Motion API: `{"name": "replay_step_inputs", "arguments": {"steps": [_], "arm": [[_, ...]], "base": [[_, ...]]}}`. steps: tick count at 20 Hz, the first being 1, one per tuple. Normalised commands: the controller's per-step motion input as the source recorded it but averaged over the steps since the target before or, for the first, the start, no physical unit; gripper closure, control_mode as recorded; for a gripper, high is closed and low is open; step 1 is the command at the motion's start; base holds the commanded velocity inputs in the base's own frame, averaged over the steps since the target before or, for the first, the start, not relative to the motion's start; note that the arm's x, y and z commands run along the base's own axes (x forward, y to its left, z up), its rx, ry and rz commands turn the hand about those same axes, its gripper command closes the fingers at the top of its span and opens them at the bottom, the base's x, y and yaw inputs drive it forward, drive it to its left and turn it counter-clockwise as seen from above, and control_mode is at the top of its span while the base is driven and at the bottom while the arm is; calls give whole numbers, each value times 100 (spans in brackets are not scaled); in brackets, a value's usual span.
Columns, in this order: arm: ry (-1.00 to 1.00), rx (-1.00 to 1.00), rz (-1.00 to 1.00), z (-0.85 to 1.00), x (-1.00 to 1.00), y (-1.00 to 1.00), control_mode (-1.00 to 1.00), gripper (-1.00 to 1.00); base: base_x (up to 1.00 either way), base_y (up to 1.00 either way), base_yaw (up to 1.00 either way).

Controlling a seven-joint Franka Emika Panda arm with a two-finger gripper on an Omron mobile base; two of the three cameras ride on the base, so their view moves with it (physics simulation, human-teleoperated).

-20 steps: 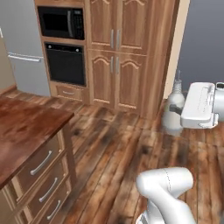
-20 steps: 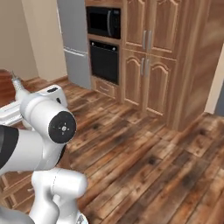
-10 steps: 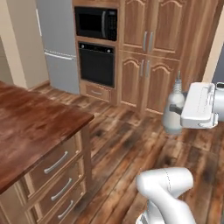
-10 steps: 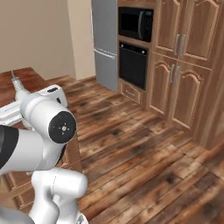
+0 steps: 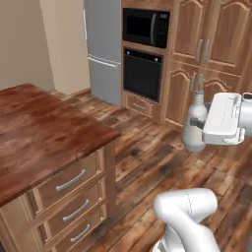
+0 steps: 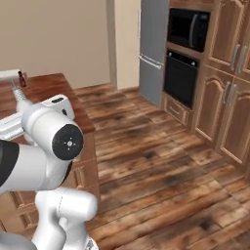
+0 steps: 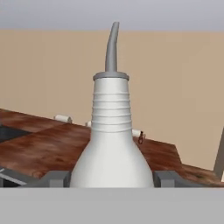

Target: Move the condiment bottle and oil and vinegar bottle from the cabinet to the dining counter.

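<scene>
The gripper (image 7: 112, 177) is closed around the oil bottle (image 7: 111, 144), held upright, spout up. The counter (image 7: 52, 146) lies ahead and below the bottle, well apart.

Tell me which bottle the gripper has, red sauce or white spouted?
The pale oil and vinegar bottle: pear-shaped with a thin grey spout, sitting between the gripper fingers. The small red-capped condiment bottle stands far off on the dining counter.

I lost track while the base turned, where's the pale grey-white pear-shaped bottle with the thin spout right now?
The pale pear-shaped bottle is upright in the pincer, held above the wood floor, right of the reddish-brown dining counter in the left base view.
</scene>
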Motion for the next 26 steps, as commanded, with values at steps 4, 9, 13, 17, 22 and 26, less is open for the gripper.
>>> {"name": "replay_step_inputs", "arguments": {"steps": [4,9,13,17,22,26], "arm": [[0,0,0,0,0,0,100,100],[0,0,0,0,0,0,100,100],[0,0,0,0,0,0,100,100],[0,0,0,0,0,0,100,100],[0,0,0,0,0,0,100,100],[0,0,0,0,0,0,100,100]], "base": [[34,-63,38],[35,-62,39],[37,-68,37],[39,-68,36],[39,-68,37],[42,-67,37]]}}
